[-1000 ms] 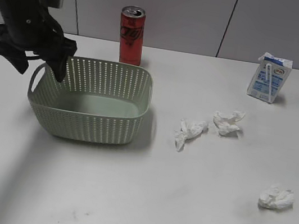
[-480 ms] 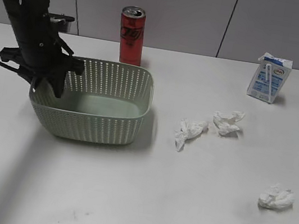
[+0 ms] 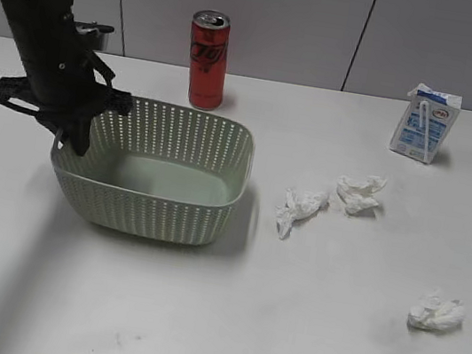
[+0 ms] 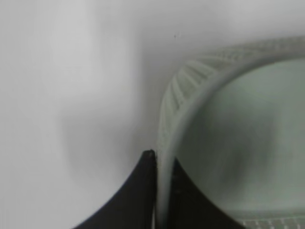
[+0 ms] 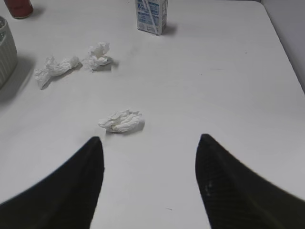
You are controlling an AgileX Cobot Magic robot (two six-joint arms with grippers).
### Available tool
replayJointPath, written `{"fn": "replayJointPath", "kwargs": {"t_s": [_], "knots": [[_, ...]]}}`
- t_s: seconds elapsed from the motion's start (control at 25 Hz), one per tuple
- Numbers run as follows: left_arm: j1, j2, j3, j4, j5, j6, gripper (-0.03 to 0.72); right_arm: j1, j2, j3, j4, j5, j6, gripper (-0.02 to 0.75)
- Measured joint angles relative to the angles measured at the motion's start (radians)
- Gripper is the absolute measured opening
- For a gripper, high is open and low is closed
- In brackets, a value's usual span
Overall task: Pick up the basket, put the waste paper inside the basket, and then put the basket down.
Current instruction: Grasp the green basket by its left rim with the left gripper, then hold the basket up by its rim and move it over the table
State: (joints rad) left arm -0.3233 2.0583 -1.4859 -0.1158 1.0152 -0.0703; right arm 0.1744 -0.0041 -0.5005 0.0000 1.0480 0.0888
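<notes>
The pale sage-green basket [image 3: 168, 211] is on the left of the table. My left gripper [image 3: 74, 141] is shut on the basket's left rim; in the left wrist view the wall [image 4: 167, 143] runs between the two fingers [image 4: 162, 160]. Three white waste paper wads lie to the right: one [image 3: 299, 207] nearest the basket, one [image 3: 359, 194] beside it, one [image 3: 435, 312] further front right. In the right wrist view my right gripper [image 5: 148, 140] is open and empty above the table, just short of the nearest wad [image 5: 121, 120]. The other two wads [image 5: 55, 67] [image 5: 97, 56] lie beyond.
A red can [image 3: 207, 57] stands behind the basket near the wall. A blue-and-white milk carton [image 3: 426, 124] stands at the back right, also in the right wrist view [image 5: 151, 15]. The table's right edge [image 5: 283, 52] runs along the right.
My left gripper came down onto the basket's left rim and closed on it. The basket has shifted slightly right and toward the front, turning a little. The wads have not moved.
</notes>
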Motion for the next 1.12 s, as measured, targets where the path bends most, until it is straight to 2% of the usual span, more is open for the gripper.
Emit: {"fn": "replayJointPath", "kwargs": {"t_s": [0.36,0.44,0.68,0.8,0.92,1.12], "knots": [[0.034,-0.146,0.025,-0.07,0.099,0.0,0.005,0.0,0.0,0.0,0.0,0.0,0.0,0.461],[0.034,-0.205,0.079,-0.077,0.096,-0.007,0.005,0.0,0.0,0.0,0.0,0.0,0.0,0.461],[0.023,-0.465,0.382,-0.088,-0.034,-0.025,0.005,0.0,0.0,0.0,0.0,0.0,0.0,0.461],[0.023,-0.534,0.459,-0.058,-0.046,-0.026,0.005,0.0,0.012,-0.003,0.017,-0.001,0.0,0.461],[0.023,-0.546,0.489,-0.04,-0.047,-0.026,0.005,0.0,0.116,-0.013,0.034,-0.021,0.0,0.461],[0.023,-0.546,0.493,-0.035,-0.056,-0.026,0.005,0.0,0.453,-0.093,0.087,-0.045,0.0,0.461]]}}
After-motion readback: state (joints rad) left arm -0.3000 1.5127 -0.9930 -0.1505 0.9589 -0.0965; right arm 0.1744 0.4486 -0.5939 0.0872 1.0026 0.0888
